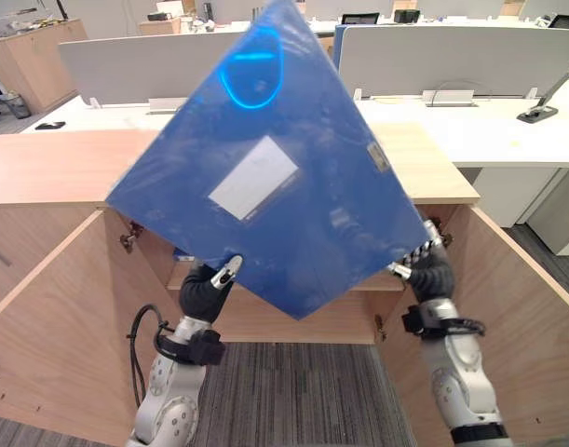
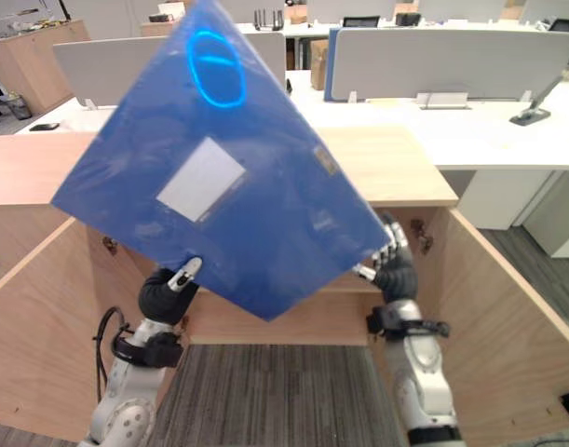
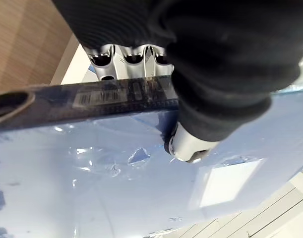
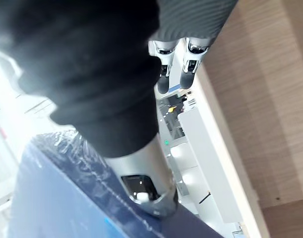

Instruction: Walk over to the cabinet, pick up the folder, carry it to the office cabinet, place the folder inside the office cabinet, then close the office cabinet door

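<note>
- At the far left, in the background, a wooden cupboard is standing against the wall. A small dark object is lying on the white desk that is running behind the office cabinet.
- Grey screens are rising along the back of that desk.
- The cabinet's left door is hanging wide open, swung out toward the robot.
- The left hand is gripping the folder at its lower left edge. Its thumb is pressing on the front cover and its fingers are curling round behind the spine, as the left wrist view shows.
- The blue folder is being held up in the air by the left hand, tilted onto one corner, in front of the open cabinet and above its top.
- It is blocking most of the cabinet's inside and the middle of the desk behind.
- A white label is sitting on its cover and a ring of blue light is reflected near its upper corner.
- The right hand is only touching the folder's lower right edge, its fingers spread wide.
- The right door is also standing open.
- A dark device is resting on the desk at the far right.
- Grey carpet is lying between the doors.
</note>
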{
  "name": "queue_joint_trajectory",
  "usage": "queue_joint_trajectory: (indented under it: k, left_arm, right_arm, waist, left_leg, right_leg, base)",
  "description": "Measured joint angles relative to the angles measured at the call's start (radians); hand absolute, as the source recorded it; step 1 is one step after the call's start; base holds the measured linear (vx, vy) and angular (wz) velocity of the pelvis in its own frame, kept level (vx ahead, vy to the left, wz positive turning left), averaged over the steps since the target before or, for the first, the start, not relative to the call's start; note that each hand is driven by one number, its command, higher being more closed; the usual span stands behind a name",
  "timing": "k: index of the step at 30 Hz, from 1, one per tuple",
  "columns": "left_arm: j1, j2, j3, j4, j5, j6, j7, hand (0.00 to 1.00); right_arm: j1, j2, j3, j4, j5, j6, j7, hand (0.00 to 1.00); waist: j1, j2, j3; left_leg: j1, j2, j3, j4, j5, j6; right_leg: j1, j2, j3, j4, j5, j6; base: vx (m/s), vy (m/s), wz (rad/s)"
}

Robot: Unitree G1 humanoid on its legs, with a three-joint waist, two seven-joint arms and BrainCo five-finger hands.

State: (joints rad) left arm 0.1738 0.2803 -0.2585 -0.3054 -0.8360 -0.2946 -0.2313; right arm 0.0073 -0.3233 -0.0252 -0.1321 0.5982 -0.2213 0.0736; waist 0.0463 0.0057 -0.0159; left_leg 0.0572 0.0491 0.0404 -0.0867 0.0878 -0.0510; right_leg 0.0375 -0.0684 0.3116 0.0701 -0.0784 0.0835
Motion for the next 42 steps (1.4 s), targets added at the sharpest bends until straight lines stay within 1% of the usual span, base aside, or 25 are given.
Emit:
queue_joint_trajectory:
  k: [1, 4, 6, 8, 11, 13, 16, 19, 25, 27, 29, 31, 35, 39, 42]
  left_arm:
    - [0.002, 0.000, 0.002, 0.001, -0.004, 0.000, -0.008, 1.00]
    - [0.007, 0.000, 0.003, 0.001, -0.004, -0.001, -0.019, 1.00]
    - [0.009, 0.000, 0.006, 0.004, -0.003, -0.001, -0.021, 1.00]
    - [0.010, 0.000, 0.012, 0.013, -0.002, -0.001, -0.023, 1.00]
    - [0.011, -0.003, 0.013, 0.024, -0.001, 0.000, -0.025, 1.00]
    - [0.017, -0.010, 0.027, 0.024, 0.010, 0.001, -0.025, 1.00]
    - [0.025, -0.018, 0.039, 0.025, 0.032, 0.002, -0.025, 1.00]
    - [0.032, -0.023, 0.048, 0.035, 0.053, 0.003, -0.026, 1.00]
    - [0.032, -0.037, 0.058, 0.058, 0.082, 0.005, -0.027, 1.00]
    - [0.033, -0.037, 0.065, 0.065, 0.096, 0.006, -0.028, 1.00]
    - [0.033, -0.037, 0.071, 0.073, 0.106, 0.006, -0.029, 1.00]
    - [0.036, -0.037, 0.080, 0.080, 0.125, 0.007, -0.029, 1.00]
    - [0.046, -0.033, 0.111, 0.081, 0.160, 0.017, -0.029, 1.00]
    - [0.047, -0.031, 0.133, 0.081, 0.177, 0.020, -0.029, 1.00]
    - [0.047, -0.030, 0.154, 0.082, 0.199, 0.020, -0.028, 1.00]
  right_arm:
    - [-0.024, -0.016, -0.018, -0.022, -0.038, -0.002, -0.006, 0.00]
    - [-0.068, -0.036, -0.035, -0.041, -0.082, -0.008, -0.024, 0.00]
    - [-0.095, -0.045, -0.040, -0.054, -0.164, -0.008, -0.053, 0.00]
    - [-0.111, -0.064, -0.055, -0.082, -0.317, -0.008, -0.085, 0.00]
    - [-0.135, -0.069, -0.064, -0.085, -0.460, -0.008, -0.115, 0.00]
    - [-0.149, -0.072, -0.064, -0.097, -0.581, -0.008, -0.132, 0.00]
    - [-0.164, -0.085, -0.064, -0.100, -0.680, -0.005, -0.145, 0.00]
    - [-0.167, -0.094, -0.065, -0.099, -0.743, 0.002, -0.155, 0.00]
    - [-0.167, -0.098, -0.070, -0.072, -0.773, 0.005, -0.153, 0.00]
    - [-0.168, -0.099, -0.071, -0.050, -0.750, 0.005, -0.147, 0.00]
    - [-0.170, -0.104, -0.071, -0.020, -0.695, 0.004, -0.137, 0.00]
    - [-0.173, -0.115, -0.072, 0.008, -0.662, 0.004, -0.133, 0.00]
    - [-0.188, -0.149, -0.076, 0.041, -0.656, 0.004, -0.123, 0.00]
    - [-0.193, -0.173, -0.105, 0.057, -0.652, 0.004, -0.096, 0.00]
    - [-0.194, -0.213, -0.104, 0.085, -0.607, 0.003, -0.064, 0.00]
  waist:
    - [0.000, -0.002, -0.001]
    - [0.001, -0.007, -0.005]
    - [0.002, -0.011, -0.008]
    - [0.006, -0.015, -0.008]
    - [0.005, -0.017, -0.010]
    - [0.005, -0.019, -0.011]
    - [0.006, -0.022, -0.012]
    - [0.006, -0.022, -0.012]
    - [0.005, -0.023, -0.012]
    - [0.005, -0.023, -0.011]
    - [0.005, -0.024, -0.011]
    - [0.006, -0.025, -0.011]
    - [0.005, -0.026, -0.009]
    - [0.007, -0.030, -0.007]
    - [0.007, -0.031, -0.007]
  left_leg:
    - [0.000, 0.000, -0.001, 0.000, 0.002, 0.000]
    - [0.000, 0.000, -0.001, 0.000, 0.004, 0.000]
    - [-0.001, 0.000, -0.001, -0.001, 0.006, 0.001]
    - [-0.002, -0.001, -0.001, -0.004, 0.008, 0.002]
    - [-0.002, -0.001, -0.001, -0.004, 0.009, 0.002]
    - [-0.003, -0.001, -0.001, -0.004, 0.009, 0.002]
    - [-0.004, -0.002, -0.001, -0.001, 0.009, 0.002]
    - [-0.005, -0.004, -0.001, -0.001, 0.010, 0.003]
    - [-0.005, -0.006, -0.002, -0.005, 0.011, 0.004]
    - [-0.005, -0.006, -0.003, -0.005, 0.012, 0.004]
    - [-0.006, -0.007, -0.004, -0.005, 0.013, 0.005]
    - [-0.006, -0.007, -0.004, -0.005, 0.014, 0.005]
    - [-0.007, -0.007, -0.005, -0.005, 0.014, 0.004]
    - [-0.008, -0.007, -0.006, -0.005, 0.015, 0.005]
    - [-0.008, -0.007, -0.006, -0.005, 0.015, 0.005]
  right_leg:
    - [-0.001, 0.000, -0.001, 0.002, 0.000, 0.000]
    - [-0.002, 0.001, -0.001, 0.004, 0.000, 0.000]
    - [-0.004, 0.001, -0.001, 0.003, 0.000, 0.001]
    - [-0.005, 0.000, -0.001, 0.003, -0.001, 0.001]
    - [-0.005, 0.000, -0.001, 0.003, -0.001, 0.001]
    - [-0.006, 0.000, -0.001, 0.002, 0.000, 0.001]
    - [-0.005, -0.001, -0.001, 0.000, 0.001, 0.002]
    - [-0.005, -0.003, -0.001, -0.001, 0.001, 0.003]
    - [-0.005, -0.005, -0.001, -0.002, 0.001, 0.004]
    - [-0.005, -0.005, -0.002, -0.001, 0.001, 0.004]
    - [-0.005, -0.006, -0.003, -0.002, 0.001, 0.004]
    - [-0.005, -0.006, -0.004, -0.002, 0.002, 0.004]
    - [-0.005, -0.006, -0.005, -0.002, 0.002, 0.005]
    - [-0.005, -0.007, -0.006, -0.003, 0.002, 0.005]
    - [-0.005, -0.007, -0.006, -0.003, 0.002, 0.005]
  base:
    - [-0.04, 0.034, 0.03]
    - [-0.04, 0.032, 0.00]
    - [-0.04, 0.036, 0.00]
    - [-0.04, 0.036, 0.00]
    - [0.00, 0.000, 0.00]
    - [-0.01, 0.019, 0.00]
    - [0.00, 0.022, 0.00]
    - [-0.01, 0.036, 0.00]
    - [-0.01, 0.011, 0.00]
    - [0.00, 0.000, 0.00]
    - [0.00, 0.000, 0.00]
    - [0.00, 0.000, 0.00]
    - [0.00, 0.000, 0.00]
    - [0.00, 0.000, 0.00]
    - [0.00, 0.000, 0.00]
